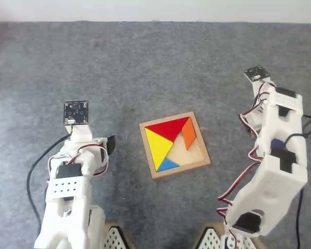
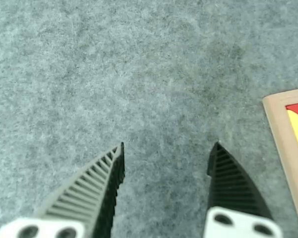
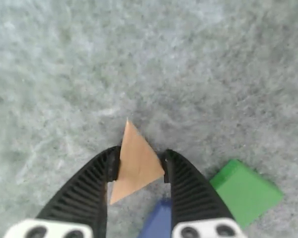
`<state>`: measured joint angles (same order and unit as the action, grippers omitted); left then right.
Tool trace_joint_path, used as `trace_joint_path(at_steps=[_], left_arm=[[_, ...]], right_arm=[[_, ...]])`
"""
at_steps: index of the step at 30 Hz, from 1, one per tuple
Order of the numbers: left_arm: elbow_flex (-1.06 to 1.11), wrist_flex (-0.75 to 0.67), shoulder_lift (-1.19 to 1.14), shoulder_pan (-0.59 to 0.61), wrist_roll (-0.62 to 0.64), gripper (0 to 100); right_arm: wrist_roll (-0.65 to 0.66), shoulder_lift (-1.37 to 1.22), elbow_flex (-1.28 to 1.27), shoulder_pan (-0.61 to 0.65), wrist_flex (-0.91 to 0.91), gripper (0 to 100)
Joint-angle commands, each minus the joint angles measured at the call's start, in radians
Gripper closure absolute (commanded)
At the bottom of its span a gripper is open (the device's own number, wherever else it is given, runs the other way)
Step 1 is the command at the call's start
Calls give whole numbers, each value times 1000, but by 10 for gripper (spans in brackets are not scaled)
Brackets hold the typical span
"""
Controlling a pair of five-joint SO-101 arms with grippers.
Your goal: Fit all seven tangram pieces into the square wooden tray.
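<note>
Right gripper [image 3: 140,158] first: its jaws are pinched on a tan triangle [image 3: 134,171], the piece's tip poking out past the fingertips above the grey mat [image 3: 139,59]. I can't tell whether it touches the mat. Just beside it lie a green piece [image 3: 244,191] and a blue piece [image 3: 158,220] (the blue one partly tucked behind a finger). Over to the left gripper [image 2: 169,146]: fingers spread wide, nothing between them, hovering near the tray's corner. And there's the square wooden tray [image 1: 196,151], between the two arms, with the red triangle [image 1: 168,128], yellow triangle [image 1: 156,145], small blue triangle [image 1: 167,165] and orange parallelogram [image 1: 189,133] seated, bare wood showing on the right arm's side.
</note>
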<state>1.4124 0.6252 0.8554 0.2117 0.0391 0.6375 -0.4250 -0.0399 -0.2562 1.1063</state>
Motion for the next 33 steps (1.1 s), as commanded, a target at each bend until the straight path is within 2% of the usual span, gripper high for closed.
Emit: trace_joint_path(at_steps=[1, 4, 6, 8, 12, 16, 19, 22, 27, 33], left_arm=[[-4, -21, 11, 2, -8, 731], [-4, -21, 11, 2, -8, 731], [-4, -21, 11, 0, -8, 731], [-4, -21, 11, 0, -8, 731], [-4, -21, 11, -2, -8, 731], [-4, -21, 11, 2, -8, 731], [-4, -21, 11, 3, -8, 731], [-4, -23, 11, 3, -8, 731], [-4, -23, 11, 3, -9, 731], [-4, -23, 6, 2, -9, 731]], right_arm=[[-18, 140, 78, 54, 79, 991], [-115, 208, 78, 139, 177, 991], [-91, 245, 78, 208, 237, 991], [61, 274, 78, 291, 282, 991], [446, 295, 80, 484, 328, 990], [664, 294, 78, 673, 289, 990], [847, 294, 78, 754, 280, 990], [1059, 292, 72, 796, 291, 990], [1455, 292, -38, 796, 265, 990], [1691, 292, -170, 817, 260, 990]])
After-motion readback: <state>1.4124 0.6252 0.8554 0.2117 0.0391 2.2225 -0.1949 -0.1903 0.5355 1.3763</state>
